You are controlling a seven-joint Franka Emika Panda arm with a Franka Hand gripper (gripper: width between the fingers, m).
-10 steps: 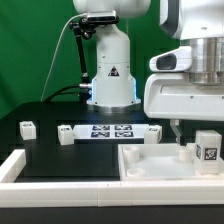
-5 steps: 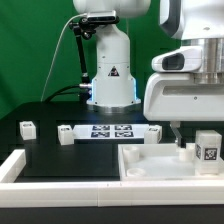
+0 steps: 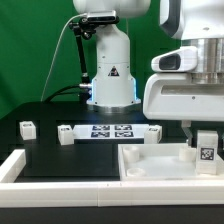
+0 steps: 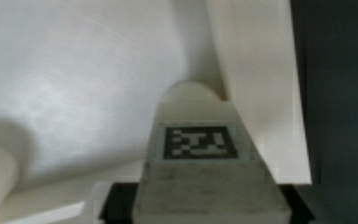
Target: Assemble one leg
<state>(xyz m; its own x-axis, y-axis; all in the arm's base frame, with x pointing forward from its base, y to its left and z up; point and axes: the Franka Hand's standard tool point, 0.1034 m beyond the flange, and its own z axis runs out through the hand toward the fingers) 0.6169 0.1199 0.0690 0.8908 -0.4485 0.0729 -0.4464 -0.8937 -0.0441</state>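
A leg [image 3: 207, 148], a small white post with a black-and-white tag on its face, stands upright at the exterior view's right, on the large flat white piece with recesses [image 3: 150, 166]. My gripper [image 3: 200, 136] is down around it. In the wrist view the leg [image 4: 202, 140] sits between my two dark fingers [image 4: 126, 200], which touch both its sides, so my gripper [image 4: 202, 203] is shut on it. The white piece [image 4: 69, 80] lies beneath.
The marker board [image 3: 112, 131] lies at the table's middle. Another leg [image 3: 27, 127] stands at the exterior view's far left, and a white block [image 3: 66, 134] sits by the board's left end. A white rail [image 3: 12, 166] borders the front left. The robot base [image 3: 110, 75] stands behind.
My gripper has closed on the leg. The leg itself has turned in place.
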